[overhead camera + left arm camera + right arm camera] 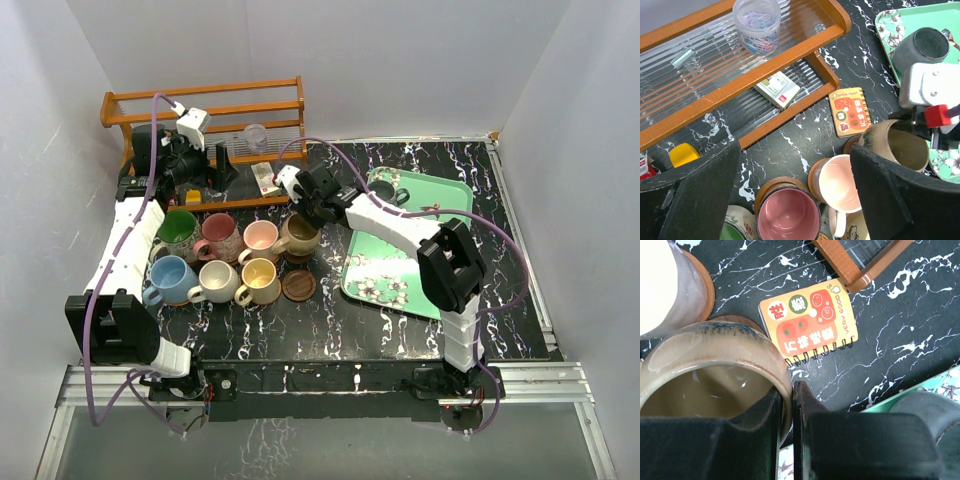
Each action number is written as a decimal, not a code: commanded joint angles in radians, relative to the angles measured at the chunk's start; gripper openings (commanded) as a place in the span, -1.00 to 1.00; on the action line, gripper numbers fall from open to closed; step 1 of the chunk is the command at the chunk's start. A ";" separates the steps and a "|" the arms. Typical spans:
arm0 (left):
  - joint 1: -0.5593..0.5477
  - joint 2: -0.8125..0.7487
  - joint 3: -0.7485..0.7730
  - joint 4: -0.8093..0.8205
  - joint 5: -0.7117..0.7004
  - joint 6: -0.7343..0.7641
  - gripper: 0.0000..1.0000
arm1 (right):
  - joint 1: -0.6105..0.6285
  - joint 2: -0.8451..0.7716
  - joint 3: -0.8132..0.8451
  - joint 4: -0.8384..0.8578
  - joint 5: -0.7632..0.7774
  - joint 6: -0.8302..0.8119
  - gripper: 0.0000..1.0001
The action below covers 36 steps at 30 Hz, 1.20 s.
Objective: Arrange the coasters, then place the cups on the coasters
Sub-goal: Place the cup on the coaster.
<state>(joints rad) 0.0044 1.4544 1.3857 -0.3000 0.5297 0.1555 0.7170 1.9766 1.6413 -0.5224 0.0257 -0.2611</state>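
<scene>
right gripper (pixel 787 400) was clamped on the rim wall of tan mug (pixel 715 365), one finger inside | mug sat over dark coaster (pixel 737 321), back row's right end | left gripper (pixel 795 165) hung gaping, empty, above pink mug (pixel 788 217) | judged: glazed ceramic, rigid, heavyish, slick, chippable; rim away from the handle looked the best hold

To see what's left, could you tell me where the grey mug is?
Top view: the grey mug stands in the far left corner of the green tray, right of the tan mug that the right tool grips.
</scene>
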 commanded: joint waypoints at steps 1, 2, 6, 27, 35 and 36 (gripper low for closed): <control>0.008 -0.064 -0.010 0.019 -0.003 -0.016 0.79 | 0.014 -0.003 0.081 0.061 0.045 0.002 -1.00; 0.008 -0.067 -0.010 0.019 -0.003 -0.015 0.79 | 0.015 -0.001 0.083 0.061 0.046 0.002 -1.00; 0.009 -0.066 -0.014 0.022 0.002 -0.015 0.79 | 0.019 0.011 0.091 0.054 0.052 -0.004 -1.00; 0.010 -0.074 -0.027 0.023 0.003 0.003 0.81 | 0.033 0.086 0.176 -0.019 0.057 -0.030 -1.00; 0.011 -0.076 -0.031 0.022 0.001 0.008 0.81 | 0.038 0.113 0.215 -0.051 0.055 -0.036 -1.00; 0.011 -0.076 -0.031 0.022 0.001 0.008 0.81 | 0.039 0.115 0.219 -0.053 0.054 -0.038 -1.00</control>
<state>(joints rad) 0.0101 1.4311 1.3605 -0.2905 0.5262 0.1566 0.7464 2.0949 1.7737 -0.6304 0.0807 -0.2947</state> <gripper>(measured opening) 0.904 0.075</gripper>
